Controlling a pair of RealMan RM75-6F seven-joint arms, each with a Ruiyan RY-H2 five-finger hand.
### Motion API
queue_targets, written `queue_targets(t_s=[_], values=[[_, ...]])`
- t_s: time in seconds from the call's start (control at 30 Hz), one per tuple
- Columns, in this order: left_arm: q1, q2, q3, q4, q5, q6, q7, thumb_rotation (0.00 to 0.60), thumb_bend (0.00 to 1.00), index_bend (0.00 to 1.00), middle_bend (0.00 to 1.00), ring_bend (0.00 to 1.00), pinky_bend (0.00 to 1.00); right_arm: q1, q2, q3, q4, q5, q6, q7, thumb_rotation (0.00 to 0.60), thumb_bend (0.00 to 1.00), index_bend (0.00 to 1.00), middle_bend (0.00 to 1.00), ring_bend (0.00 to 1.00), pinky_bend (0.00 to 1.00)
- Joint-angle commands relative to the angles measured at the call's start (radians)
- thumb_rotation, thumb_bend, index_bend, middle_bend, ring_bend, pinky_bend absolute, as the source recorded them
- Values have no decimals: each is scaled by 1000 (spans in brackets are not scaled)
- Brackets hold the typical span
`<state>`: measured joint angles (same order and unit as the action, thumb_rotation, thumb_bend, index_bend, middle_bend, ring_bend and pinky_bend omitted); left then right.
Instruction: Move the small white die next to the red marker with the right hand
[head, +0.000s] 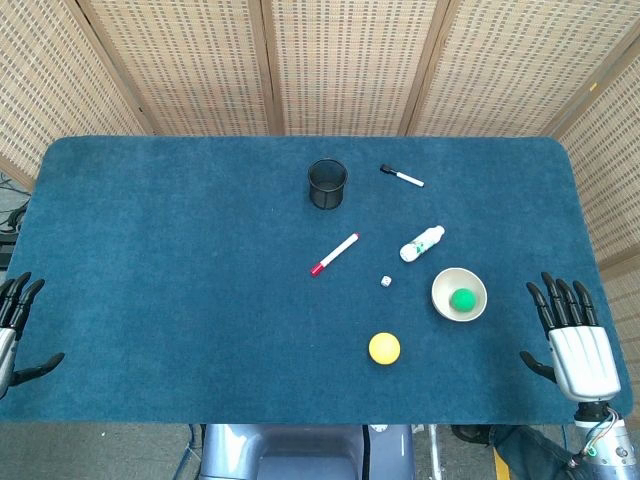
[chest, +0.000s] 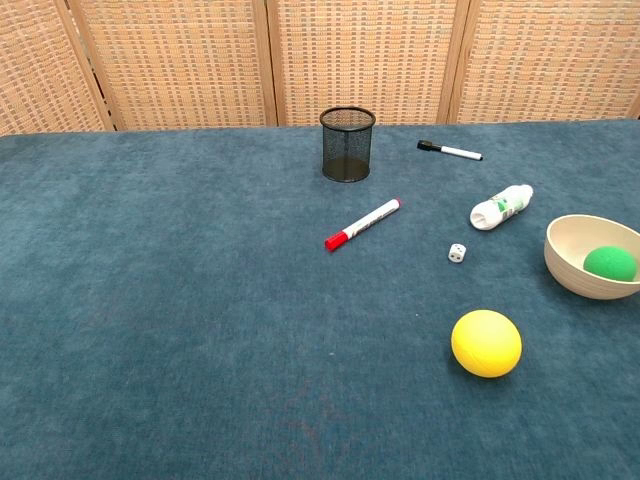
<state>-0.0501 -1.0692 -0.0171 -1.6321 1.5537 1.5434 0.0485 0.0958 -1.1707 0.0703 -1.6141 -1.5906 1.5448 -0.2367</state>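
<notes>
The small white die (head: 385, 281) (chest: 457, 253) lies on the blue cloth, a short way right of and nearer than the red marker (head: 334, 254) (chest: 362, 224), which lies at a slant with its red cap toward me. My right hand (head: 574, 342) rests at the table's right edge, fingers spread, holding nothing, well right of the die. My left hand (head: 14, 325) sits at the left edge, fingers apart and empty. Neither hand shows in the chest view.
A black mesh cup (head: 327, 184) (chest: 347, 144) stands behind the marker. A black-capped marker (head: 402, 177) (chest: 450, 151) and a white bottle (head: 421, 243) (chest: 501, 206) lie to the right. A cream bowl (head: 444, 300) (chest: 570, 270) holds a green ball (head: 462, 299) (chest: 609, 263). A yellow ball (head: 384, 348) (chest: 486, 343) sits nearest.
</notes>
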Motion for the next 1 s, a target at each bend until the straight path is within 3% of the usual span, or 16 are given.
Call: queue_targets(t_s=[0.03, 0.4, 0.67, 0.7, 0.73, 0.9, 1.0], values=[[0, 1, 0, -1, -2, -2, 0, 600, 0, 0, 0, 0, 0, 2, 0, -2, 1, 1, -6, 1, 600, 0, 49, 0, 0, 0], [-1, 0, -7, -3, -13, -4, 2, 600, 0, 0, 0, 0, 0, 61, 30, 12, -37, 9, -97, 10, 600, 0, 49, 0, 0, 0], [-21, -6, -26, -10, -61, -46, 29, 600, 0, 0, 0, 0, 0, 254, 120, 106, -168, 51, -336, -37, 600, 1, 91, 36, 21, 24], [-23, -7, -28, -11, -67, -51, 32, 600, 0, 0, 0, 0, 0, 280, 120, 121, -175, 65, -367, -48, 600, 1, 92, 80, 64, 64], [-26, -7, -30, -12, -75, -58, 36, 600, 0, 0, 0, 0, 0, 314, 118, 140, -182, 89, -407, -71, 600, 2, 92, 179, 170, 168], [-39, -8, -40, -13, -105, -87, 43, 600, 0, 0, 0, 0, 0, 480, 36, 205, -141, 215, -594, -167, 600, 3, 145, 685, 765, 812], [-45, -4, -45, -12, -118, -99, 35, 600, 0, 0, 0, 0, 0, 578, -38, 221, -76, 334, -715, -203, 600, 61, 204, 824, 939, 980]])
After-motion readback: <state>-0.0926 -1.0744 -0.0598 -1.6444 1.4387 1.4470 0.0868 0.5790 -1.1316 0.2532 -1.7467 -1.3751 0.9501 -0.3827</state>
